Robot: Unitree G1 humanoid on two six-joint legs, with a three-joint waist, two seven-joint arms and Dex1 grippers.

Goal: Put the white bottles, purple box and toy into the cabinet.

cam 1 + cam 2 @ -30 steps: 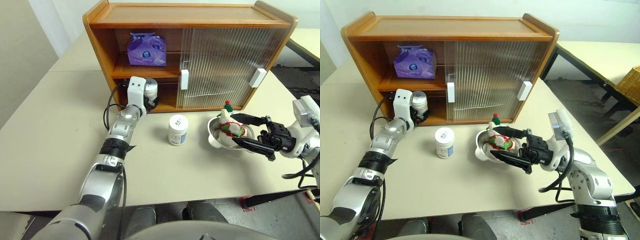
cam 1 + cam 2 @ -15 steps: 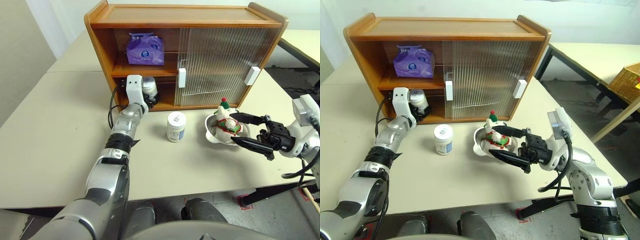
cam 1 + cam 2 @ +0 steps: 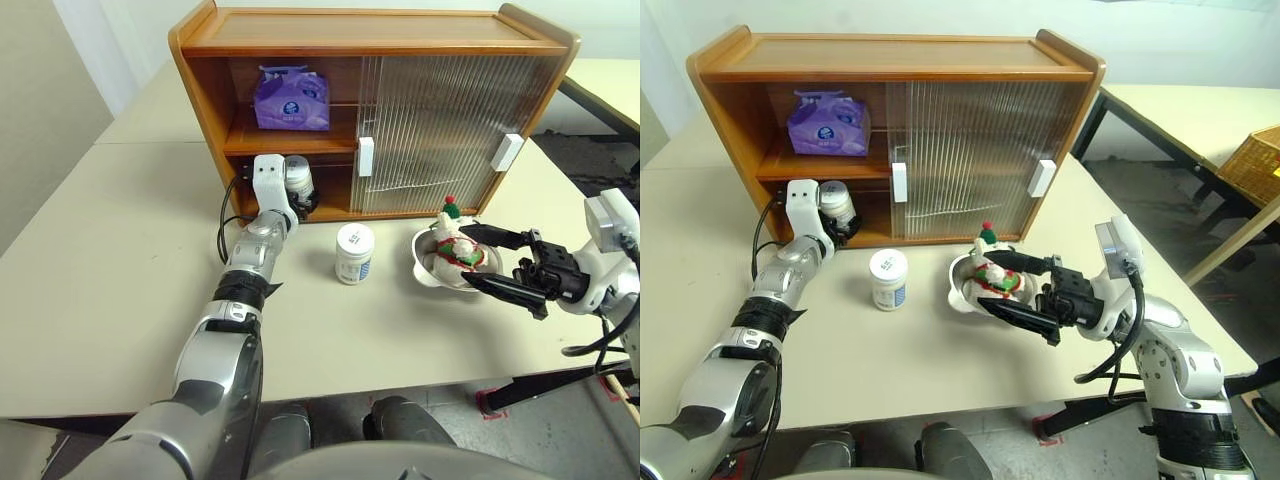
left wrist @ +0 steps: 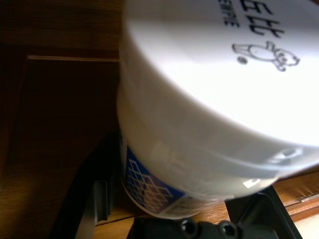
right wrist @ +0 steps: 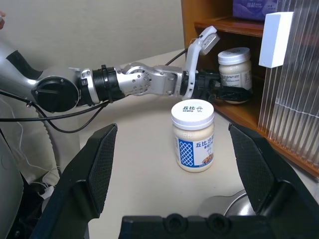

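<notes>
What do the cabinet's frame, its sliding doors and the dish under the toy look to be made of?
The cabinet frame looks like wood or wood veneer: orange-brown, with a smooth semi-gloss finish. The sliding doors look like ribbed translucent plastic, possibly glass: vertical ridges blur the shelves behind. The dish under the toy looks like metal: silvery and reflective.

The left arm (image 3: 245, 270) has silver-grey metal shells with black joint rings, a white wrist block near the cabinet (image 3: 370, 40) and a thin black cable looping beside it. The right gripper (image 3: 497, 262) has two long black fingers (image 5: 92, 169), black body with screws, white camera block.
</notes>
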